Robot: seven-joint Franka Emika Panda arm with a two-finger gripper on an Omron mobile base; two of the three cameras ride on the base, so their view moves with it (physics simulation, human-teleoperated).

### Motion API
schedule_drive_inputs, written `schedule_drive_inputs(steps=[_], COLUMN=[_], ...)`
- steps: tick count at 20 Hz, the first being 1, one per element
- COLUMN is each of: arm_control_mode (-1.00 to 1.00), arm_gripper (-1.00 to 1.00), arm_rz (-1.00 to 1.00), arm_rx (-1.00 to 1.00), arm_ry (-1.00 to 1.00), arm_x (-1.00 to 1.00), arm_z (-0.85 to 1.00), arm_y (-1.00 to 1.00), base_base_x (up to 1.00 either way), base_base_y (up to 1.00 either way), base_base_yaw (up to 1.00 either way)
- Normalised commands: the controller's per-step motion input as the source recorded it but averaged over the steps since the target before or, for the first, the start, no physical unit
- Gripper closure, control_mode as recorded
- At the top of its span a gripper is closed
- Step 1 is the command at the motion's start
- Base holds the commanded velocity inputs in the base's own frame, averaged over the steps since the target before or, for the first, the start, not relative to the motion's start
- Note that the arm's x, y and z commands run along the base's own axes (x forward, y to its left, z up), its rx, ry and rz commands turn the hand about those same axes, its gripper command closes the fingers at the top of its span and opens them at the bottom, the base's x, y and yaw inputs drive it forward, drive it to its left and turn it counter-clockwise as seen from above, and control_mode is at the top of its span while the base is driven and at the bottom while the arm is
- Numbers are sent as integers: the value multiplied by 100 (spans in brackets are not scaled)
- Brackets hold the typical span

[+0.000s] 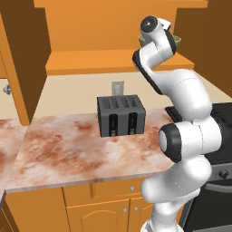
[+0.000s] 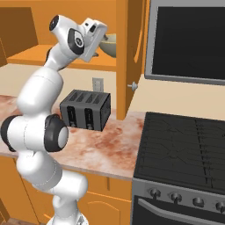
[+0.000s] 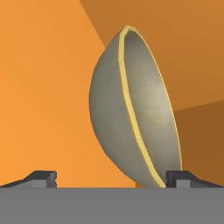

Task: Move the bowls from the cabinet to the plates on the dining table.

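Note:
An olive-grey bowl (image 3: pixel 131 113) with a paler yellow rim stands on the shelf (image 1: pixel 90 61) of the open orange cabinet. In the hand view it appears rolled onto its side, close in front of my gripper (image 3: pixel 111 178). The gripper is open, and its two dark fingertips (image 3: pixel 41 177) stand wide apart with nothing between them. The bowl's lower edge reaches down beside the right fingertip. In the right base view the bowl (image 2: pixel 110 44) peeks out just past my raised hand (image 2: pixel 94 35). The plates and the dining table are out of view.
A black toaster (image 1: pixel 120 115) stands on the marbled counter (image 1: pixel 68 145) below the cabinet. Open cabinet doors hang at both sides, each with a silver knob (image 2: pixel 130 85). A dark stove (image 2: pixel 184 140) and a microwave (image 2: pixel 189 39) are to the right.

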Motion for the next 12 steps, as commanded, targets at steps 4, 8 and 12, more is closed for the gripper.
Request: schedule_drive_inputs(steps=[4, 8, 12], arm_control_mode=[-100, -100, -100], arm_gripper=[-100, -100, -100], arm_rz=[1, 0, 0], arm_rx=[1, 0, 1], arm_ry=[0, 0, 0], arm_x=[16, 25, 30], arm_z=[-16, -5, -3], arm_y=[-1, -9, -14], base_base_x=[0, 0, 0], base_base_y=[0, 0, 0], base_base_yaw=[0, 0, 0])
